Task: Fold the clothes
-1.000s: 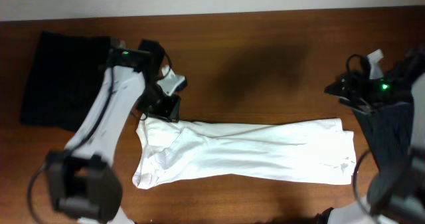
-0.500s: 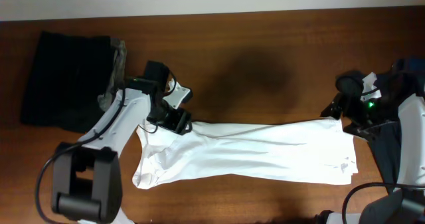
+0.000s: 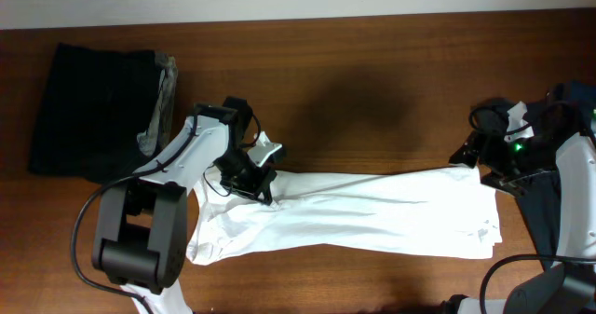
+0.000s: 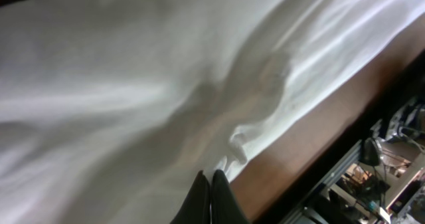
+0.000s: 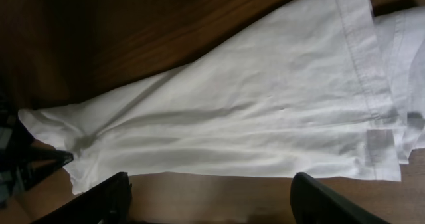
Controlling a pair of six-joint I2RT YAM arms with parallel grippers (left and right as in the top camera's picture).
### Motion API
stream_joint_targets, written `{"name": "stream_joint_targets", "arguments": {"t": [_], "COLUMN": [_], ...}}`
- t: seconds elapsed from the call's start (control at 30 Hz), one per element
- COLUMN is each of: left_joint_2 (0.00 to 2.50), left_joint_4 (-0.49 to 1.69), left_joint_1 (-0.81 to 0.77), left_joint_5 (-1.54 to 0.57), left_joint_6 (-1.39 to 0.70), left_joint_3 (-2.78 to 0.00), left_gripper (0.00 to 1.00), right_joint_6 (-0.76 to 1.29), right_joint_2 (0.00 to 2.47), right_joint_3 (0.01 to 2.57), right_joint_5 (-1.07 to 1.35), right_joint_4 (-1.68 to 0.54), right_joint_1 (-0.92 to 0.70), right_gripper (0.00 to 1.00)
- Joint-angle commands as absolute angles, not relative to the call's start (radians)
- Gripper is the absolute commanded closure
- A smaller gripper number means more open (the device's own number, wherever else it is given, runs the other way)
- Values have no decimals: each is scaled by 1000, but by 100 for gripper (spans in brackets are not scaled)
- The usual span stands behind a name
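A white garment [image 3: 372, 211] lies stretched left to right across the wooden table [image 3: 372, 81]. My left gripper [image 3: 261, 185] sits on its upper left edge. In the left wrist view the fingers [image 4: 212, 183] are pressed together, pinching a fold of the white cloth [image 4: 133, 84] next to the table's wood. My right gripper [image 3: 463, 156] hovers at the garment's upper right corner. In the right wrist view its fingers [image 5: 209, 197] are spread wide and empty, with the hemmed white cloth [image 5: 252, 117] just ahead of them.
A folded black cloth [image 3: 88, 109] lies at the back left with a grey piece [image 3: 164, 86] against its right side. A dark garment [image 3: 545, 211] hangs at the right edge by the right arm.
My left gripper has moved right and down onto the garment's upper edge. My right gripper came toward the front to the upper right corner, then stayed.
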State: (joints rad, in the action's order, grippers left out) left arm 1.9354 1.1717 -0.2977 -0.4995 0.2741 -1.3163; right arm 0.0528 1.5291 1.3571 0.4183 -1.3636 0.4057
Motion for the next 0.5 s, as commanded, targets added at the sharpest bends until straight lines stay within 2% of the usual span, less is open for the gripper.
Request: {"name": "stream_joint_targets", "arguments": {"t": [0.0,0.17,0.2,0.23,0.27,0.33,0.47], "left_joint_2": [1905,1905,1905,1905,1905,1905,1905], "left_joint_4": [1246,1304,1317,1325,1325,1325,1346], "left_joint_1": [-340,-451,-469,-483,-487,-487,-426], "left_joint_5": [-528,-527,-519,-495,-481,-463,-426], "left_joint_6": [286,286,286,285,281,274,270], "left_joint_3": [-1330,-1328,-1328,-1328,-1328,-1328,-1330], "left_gripper": [100,99,88,51,30,14,14], "right_joint_6": [61,61,61,61,61,61,61], "right_joint_2": [1532,1532,1532,1532,1532,1532,1532], "right_joint_3": [1356,1356,1356,1356,1356,1356,1356], "right_joint_5": [406,406,406,406,406,406,406], "right_joint_4": [-1351,-1326,-1321,-1317,-1314,-1310,-1304], "right_joint_1": [399,399,399,399,399,399,399], "right_gripper": [20,20,20,20,20,20,20]}}
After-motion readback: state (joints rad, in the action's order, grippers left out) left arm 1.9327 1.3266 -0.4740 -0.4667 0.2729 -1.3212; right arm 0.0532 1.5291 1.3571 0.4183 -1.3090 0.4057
